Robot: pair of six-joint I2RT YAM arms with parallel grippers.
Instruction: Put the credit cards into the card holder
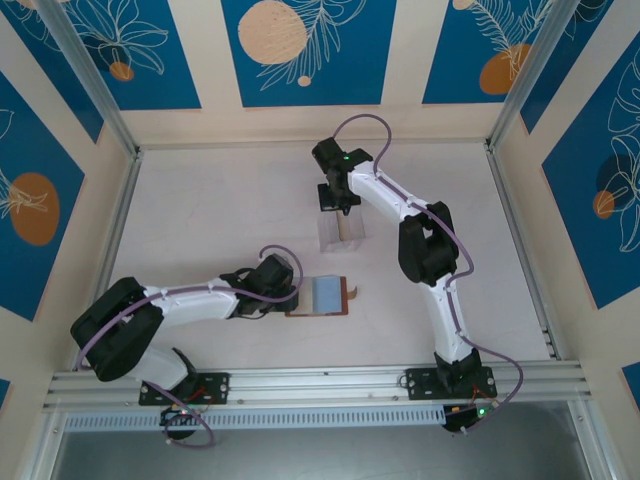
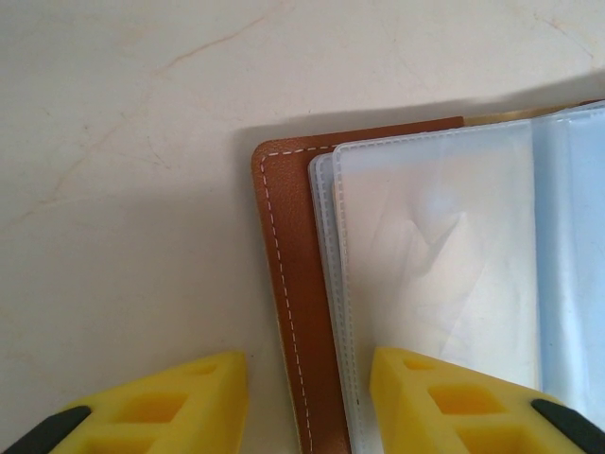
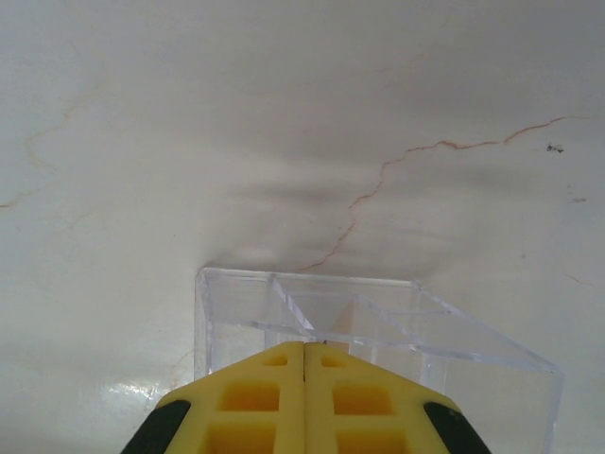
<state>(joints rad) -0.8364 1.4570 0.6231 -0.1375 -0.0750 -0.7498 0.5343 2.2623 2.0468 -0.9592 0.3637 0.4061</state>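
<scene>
1. The left fingers [image 1: 281, 296] are hanging low over the table [image 1: 200, 220], spread apart and not clamping anything as far as I can see.
2. In the left wrist view those fingers [image 2: 307, 367] are straddling the left edge of the card holder [image 2: 298, 284]. One yellow pad is sitting out over bare table. The other pad [image 2: 454, 402] is sitting over the pale sleeves [image 2: 435, 246], and the stitched brown border is running up between the two.
3. Whether that pad is actually pressing on the sleeves or just hovering, I can't tell.
4. From above, the card holder [image 1: 320, 297] is lying open and flat just to the right of the left fingers. Its bluish sleeves are facing up and the little snap tab [image 1: 352, 292] is sticking out on the side away from them.
5. Going right, the clear stand [image 1: 338, 233] is standing well apart from the card holder and directly under the right fingers [image 1: 340, 206].
6. A tan strip [image 1: 340, 224] is showing inside the stand right below those fingers. It's looking like a credit card seen edge-on, but I can't say for sure.
7. In the right wrist view the right fingers [image 3: 303, 348] are pressing together, pads meeting along a thin dark seam, right above the near wall of the clear stand [image 3: 236, 303].
8. Whether a card is getting pinched in that seam is too fine to make out. A tan shape is also showing through the plastic just past the fingertips.
</scene>
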